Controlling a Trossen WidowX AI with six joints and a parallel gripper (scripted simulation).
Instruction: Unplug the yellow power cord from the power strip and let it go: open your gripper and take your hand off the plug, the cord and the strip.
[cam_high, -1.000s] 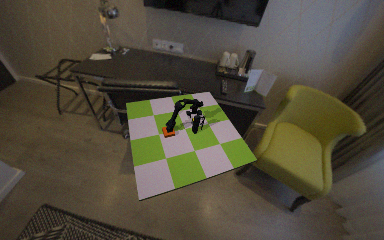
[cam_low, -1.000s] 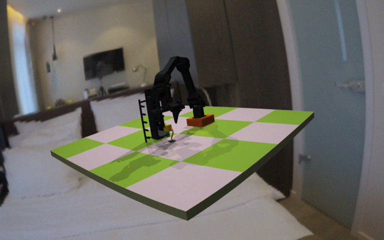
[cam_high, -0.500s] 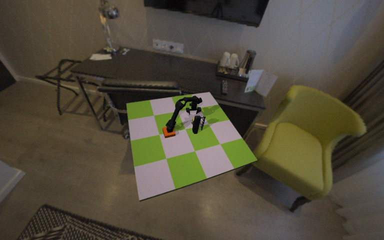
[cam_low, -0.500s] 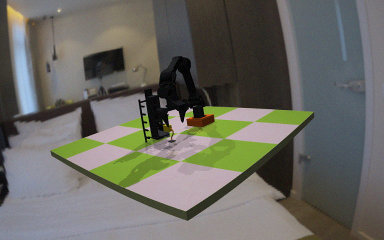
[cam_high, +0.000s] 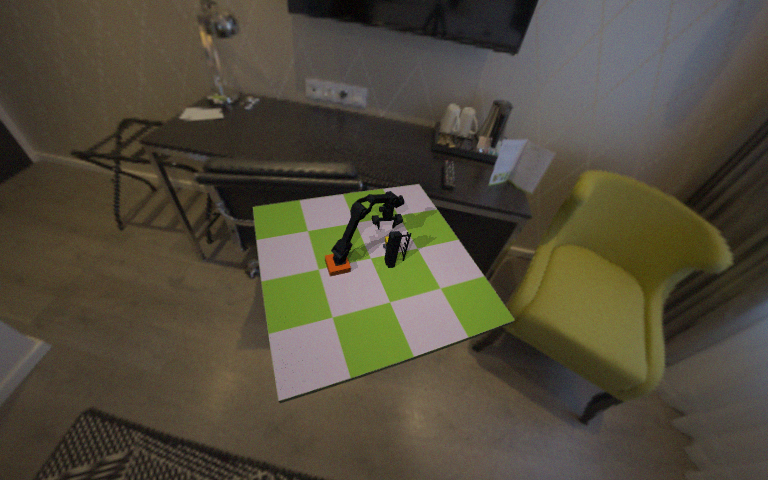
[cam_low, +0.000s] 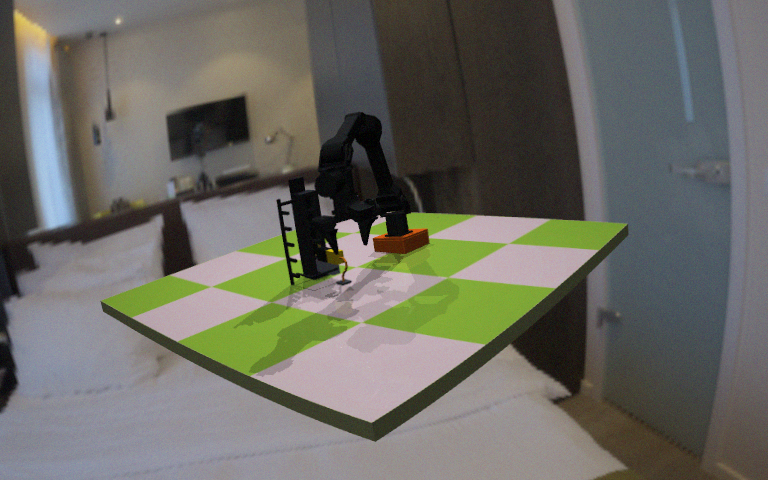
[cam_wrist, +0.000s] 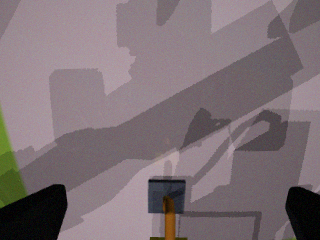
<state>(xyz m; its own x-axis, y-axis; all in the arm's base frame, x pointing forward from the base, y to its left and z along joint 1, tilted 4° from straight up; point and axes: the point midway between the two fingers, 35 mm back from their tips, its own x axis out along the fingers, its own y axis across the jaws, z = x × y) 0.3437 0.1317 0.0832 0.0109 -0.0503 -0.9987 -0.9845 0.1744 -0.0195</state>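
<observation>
The black power strip stands upright on the checkered board. The yellow plug is beside the strip's face, low above the board. I cannot tell whether it is seated in a socket or just clear of it. Its short orange cord curves down to a small blue-grey block on the board. My gripper is wide open and empty, above the plug. One fingertip overlaps the plug in the exterior view; contact cannot be told.
A thin black pegged frame stands along the strip's far side from the plug. The arm's orange base sits on the green and pale board. Arm shadows fall across the board.
</observation>
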